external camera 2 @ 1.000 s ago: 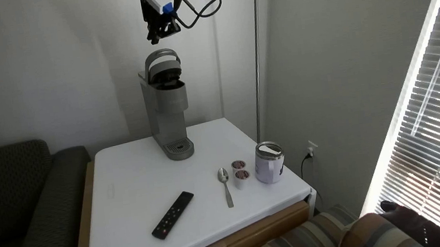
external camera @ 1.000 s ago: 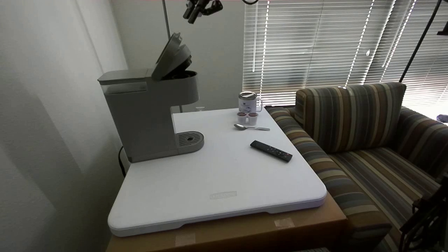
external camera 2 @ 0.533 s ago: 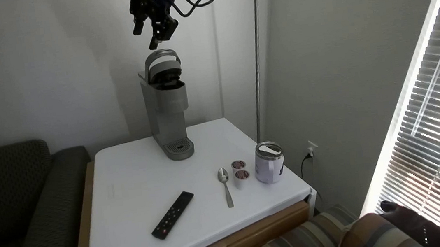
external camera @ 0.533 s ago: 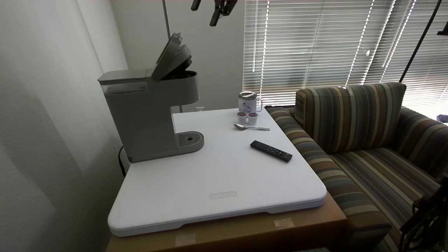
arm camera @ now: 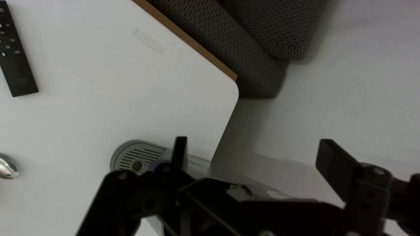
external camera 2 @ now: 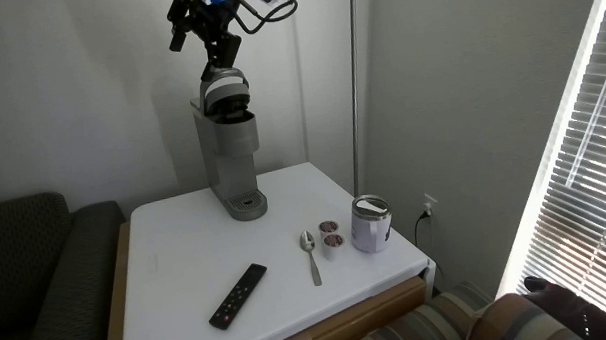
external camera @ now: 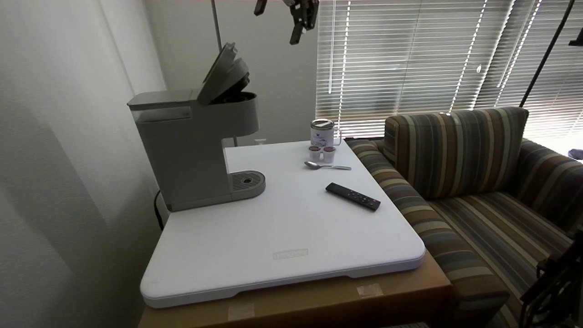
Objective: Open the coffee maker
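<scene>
high up, the black two-fingered gripper (external camera 2: pixel 192 57) is hovering, its fingers (arm camera: pixel 338 170) standing wide apart! lower down, the tall gray boxy coffee maker (external camera: pixel 186 159) is standing upright on the white rectangular tabletop (external camera: pixel 282 228), close to the pale wall (external camera 2: pixel 76 133), and its gray hinged lid (external camera: pixel 221 82) is leaning back, open! out across the tabletop, a silver metal spoon (external camera 2: pixel 312 260) is lying between two small white pods (external camera 2: pixel 333 251) and a slim black remote (external camera 2: pixel 237 297), with a pale lavender metal-rimmed mug (external camera 2: pixel 369 234) standing beside the pods

White table (external camera 2: pixel 180 241) with coffee maker (external camera 2: pixel 231 147), mug (external camera 2: pixel 371 230), two pods (external camera 2: pixel 333 243), spoon (external camera 2: pixel 311 255) and black remote (external camera 2: pixel 238 296)
</scene>
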You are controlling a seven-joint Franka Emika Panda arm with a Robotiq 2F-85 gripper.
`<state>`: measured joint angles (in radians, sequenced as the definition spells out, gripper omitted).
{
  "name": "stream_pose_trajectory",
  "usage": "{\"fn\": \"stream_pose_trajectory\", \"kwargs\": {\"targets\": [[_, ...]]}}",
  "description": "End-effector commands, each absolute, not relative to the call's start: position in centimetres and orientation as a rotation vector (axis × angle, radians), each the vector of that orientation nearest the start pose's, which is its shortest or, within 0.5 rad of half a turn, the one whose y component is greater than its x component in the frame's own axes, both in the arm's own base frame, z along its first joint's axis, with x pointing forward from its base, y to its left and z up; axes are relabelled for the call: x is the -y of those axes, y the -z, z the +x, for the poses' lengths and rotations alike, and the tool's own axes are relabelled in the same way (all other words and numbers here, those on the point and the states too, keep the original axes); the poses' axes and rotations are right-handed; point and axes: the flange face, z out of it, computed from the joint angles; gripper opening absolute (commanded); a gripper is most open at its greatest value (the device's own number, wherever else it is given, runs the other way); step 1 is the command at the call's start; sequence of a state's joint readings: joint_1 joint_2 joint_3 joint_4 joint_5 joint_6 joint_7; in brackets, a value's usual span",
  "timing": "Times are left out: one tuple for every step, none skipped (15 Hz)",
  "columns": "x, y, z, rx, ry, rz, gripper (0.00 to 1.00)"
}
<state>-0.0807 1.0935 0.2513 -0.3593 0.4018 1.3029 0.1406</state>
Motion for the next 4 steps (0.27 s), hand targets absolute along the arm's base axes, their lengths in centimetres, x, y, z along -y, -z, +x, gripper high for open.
{"fn": "stream_pose_trajectory", "kwargs": {"targets": [[-5.38, -43.86, 75.62, -0.003, -0.256, -2.52, 1.0], [-5.35, -43.6, 75.56, 0.0, -0.27, -2.511, 1.0], [-5.29, -43.38, 75.57, -0.001, -0.276, -2.505, 1.0], [-5.24, -43.23, 75.58, -0.002, -0.28, -2.503, 1.0]]}}
